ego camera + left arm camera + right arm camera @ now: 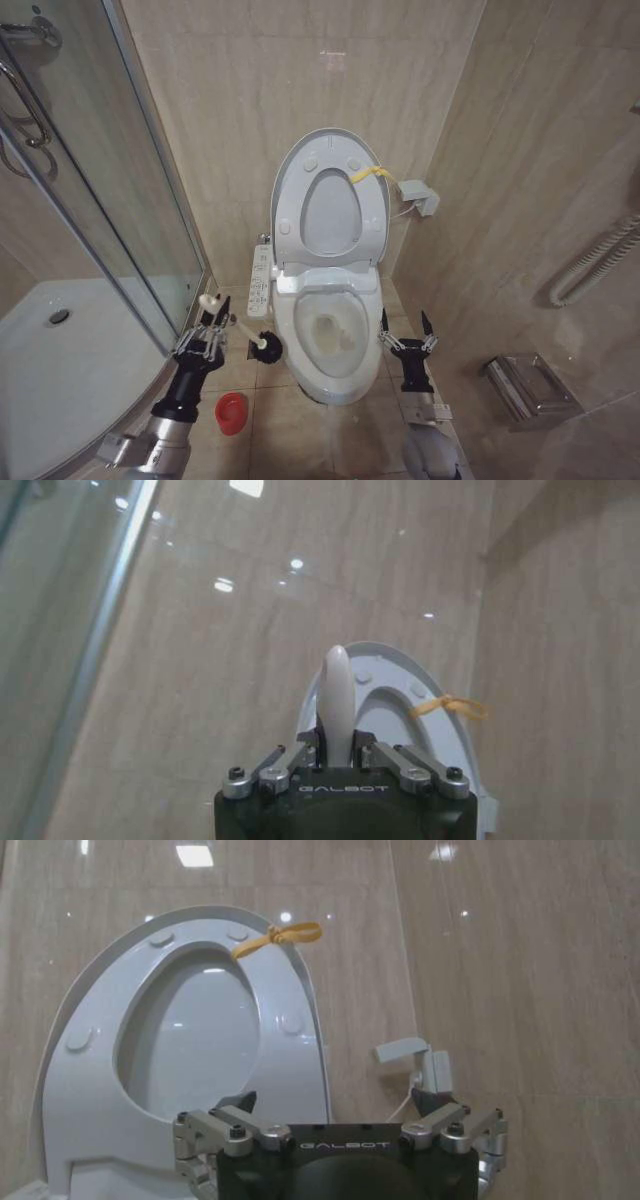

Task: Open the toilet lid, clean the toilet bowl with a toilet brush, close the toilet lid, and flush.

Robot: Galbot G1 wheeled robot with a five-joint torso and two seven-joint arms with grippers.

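The toilet lid [330,215] stands upright against the back wall, grey underside facing me, with a yellow strap [369,175] at its rim. Below it the toilet bowl [331,342] lies open. My left gripper [213,322] is left of the bowl, shut on the white handle of the toilet brush [240,332]. The dark bristle head [267,348] hangs low beside the bowl's left side. In the left wrist view the handle [338,697] rises between the fingers, the lid [400,705] behind. My right gripper [405,330] stands open right of the bowl; it [335,1102] faces the lid [200,1027].
A red holder cup [232,412] sits on the floor tiles left of the bowl. A glass shower door [110,200] and white tray [70,360] close off the left. A control panel [260,281] sticks out at the toilet's left. A grey wall fitting [420,196] and a metal paper holder [528,388] are on the right.
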